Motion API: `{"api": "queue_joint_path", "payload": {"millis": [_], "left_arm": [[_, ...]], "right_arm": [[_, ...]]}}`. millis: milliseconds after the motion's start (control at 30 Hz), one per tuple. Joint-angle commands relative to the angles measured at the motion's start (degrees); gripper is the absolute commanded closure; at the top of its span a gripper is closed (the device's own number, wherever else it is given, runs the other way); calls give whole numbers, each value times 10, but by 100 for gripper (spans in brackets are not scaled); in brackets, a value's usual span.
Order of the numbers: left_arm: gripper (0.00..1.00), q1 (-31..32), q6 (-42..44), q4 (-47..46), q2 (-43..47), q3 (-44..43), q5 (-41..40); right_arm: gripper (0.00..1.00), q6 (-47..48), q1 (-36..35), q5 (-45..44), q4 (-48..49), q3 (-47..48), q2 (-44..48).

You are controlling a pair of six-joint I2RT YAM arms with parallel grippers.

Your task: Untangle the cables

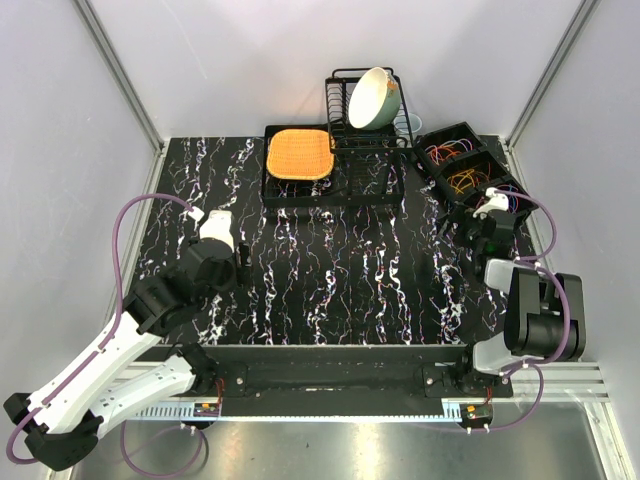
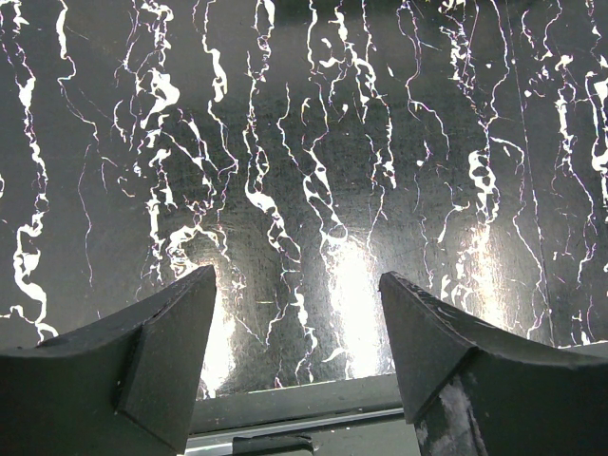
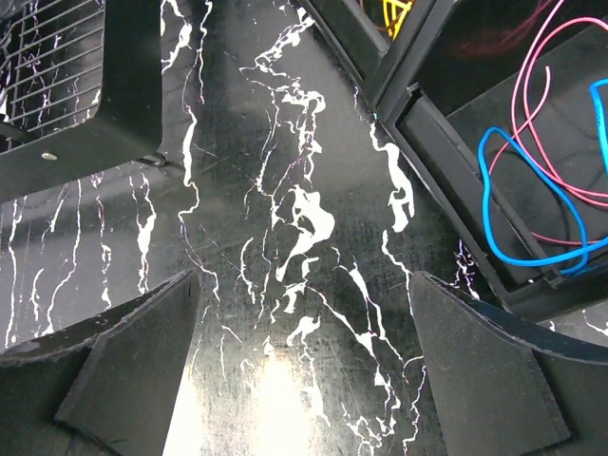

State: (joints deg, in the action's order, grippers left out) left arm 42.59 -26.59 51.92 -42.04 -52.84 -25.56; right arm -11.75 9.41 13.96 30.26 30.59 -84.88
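Left gripper [image 2: 296, 280] and right gripper [image 3: 304, 285] hang spread and empty; the thin coloured looped cables [image 1: 462, 181], in the black divided tray [image 3: 432, 133] far right, could knot tighter if several strands get pinched together.

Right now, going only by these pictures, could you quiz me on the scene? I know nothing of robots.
1. True or false: the left hand holds a cable.
2. Where are the cables? A: on the table. B: in the bins. C: in the bowl.
3. Fill in: in the right wrist view, the pink cable lies beside a ___ one.
Key: 1 false; 2 B; 3 blue, the blue cable.
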Motion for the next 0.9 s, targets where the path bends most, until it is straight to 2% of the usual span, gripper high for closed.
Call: {"api": "queue_joint_path", "payload": {"millis": [0, 167, 300, 433, 567, 667, 700, 867], "left_arm": [[27, -1, 2, -23, 8, 3, -8], [27, -1, 1, -23, 8, 3, -8], [28, -1, 2, -23, 6, 3, -9], [28, -2, 2, -22, 6, 2, -9], [28, -1, 1, -23, 6, 3, -8], [28, -1, 2, -22, 9, 3, -8], [28, -1, 1, -22, 8, 3, -8], [28, -1, 2, -23, 11, 2, -6]], "right_arm": [[3, 15, -4, -25, 60, 0, 9], [3, 10, -14, -81, 103, -46, 43], [3, 77, -40, -137, 183, -82, 69], [0, 80, -42, -153, 221, -91, 45], [0, 81, -45, -151, 410, -139, -52], [0, 95, -46, -120, 306, -106, -31], [0, 102, -46, -98, 314, -101, -40], [0, 101, -46, -104, 307, -98, -40]]}}
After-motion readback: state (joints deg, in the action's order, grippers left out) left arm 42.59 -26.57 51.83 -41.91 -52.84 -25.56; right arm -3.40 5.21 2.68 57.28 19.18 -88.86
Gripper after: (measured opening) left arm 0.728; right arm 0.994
